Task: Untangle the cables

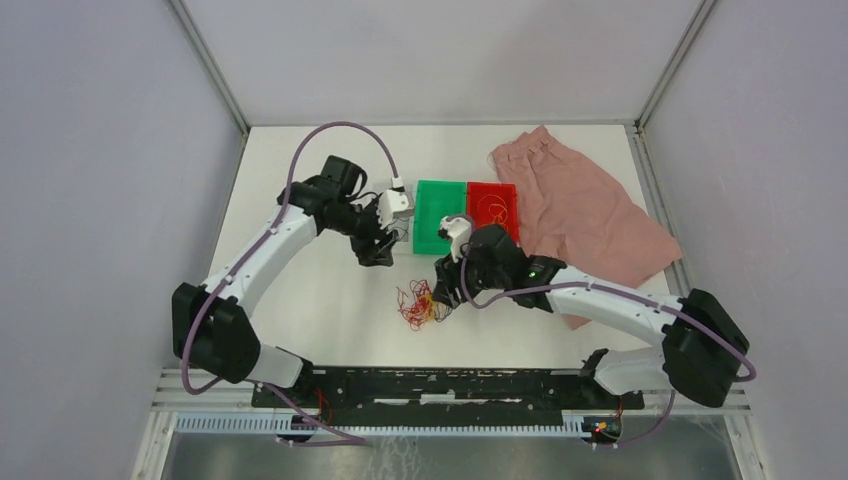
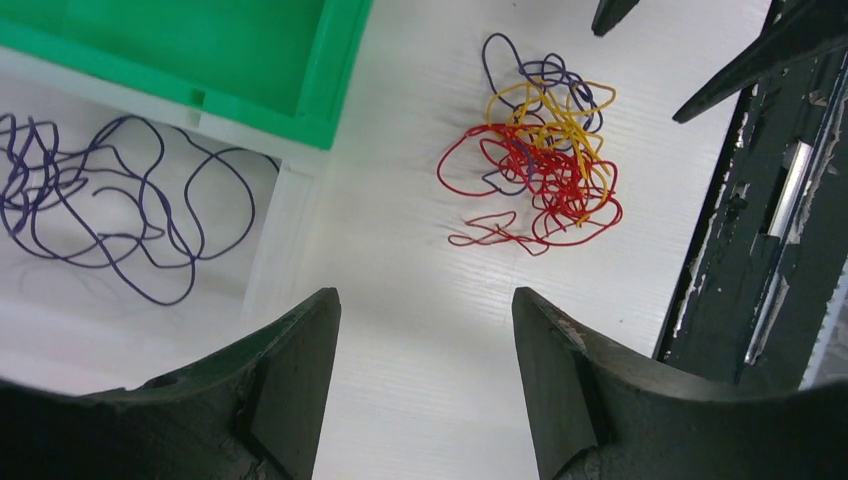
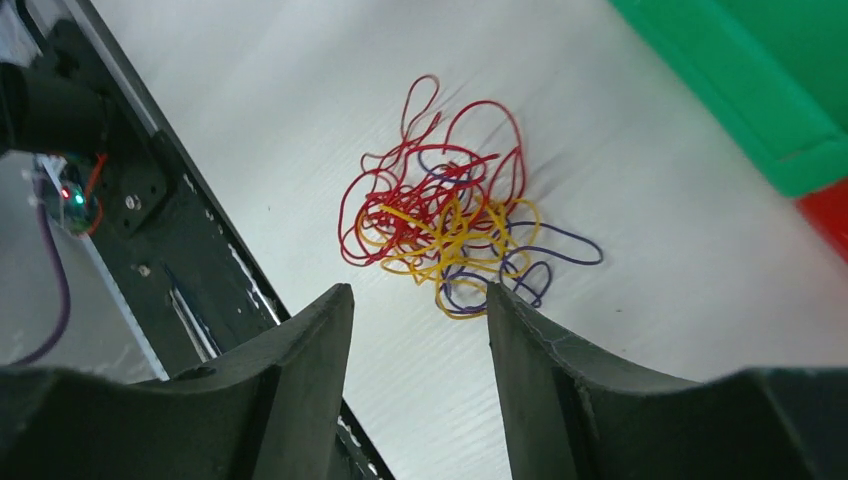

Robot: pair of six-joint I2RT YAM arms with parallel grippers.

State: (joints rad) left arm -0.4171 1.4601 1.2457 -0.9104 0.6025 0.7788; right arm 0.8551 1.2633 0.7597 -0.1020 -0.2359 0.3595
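Observation:
The cables (image 1: 420, 305) lie as a small tangle of red, orange-yellow and purple strands on the white table, seen in the left wrist view (image 2: 540, 165) and the right wrist view (image 3: 450, 215). A separate purple cable (image 2: 110, 210) is spread out alone beside the green tray (image 2: 250, 50). My left gripper (image 1: 378, 250) hovers beyond the tangle, open (image 2: 422, 295), with only bare table between its fingers. My right gripper (image 1: 443, 295) is over the tangle, open (image 3: 418, 288) and holding nothing.
A green tray (image 1: 440, 215) and a red tray (image 1: 493, 208) sit side by side behind the tangle. A pink cloth (image 1: 585, 215) lies at the right. The black mounting rail (image 1: 440, 385) runs along the near edge, close to the tangle.

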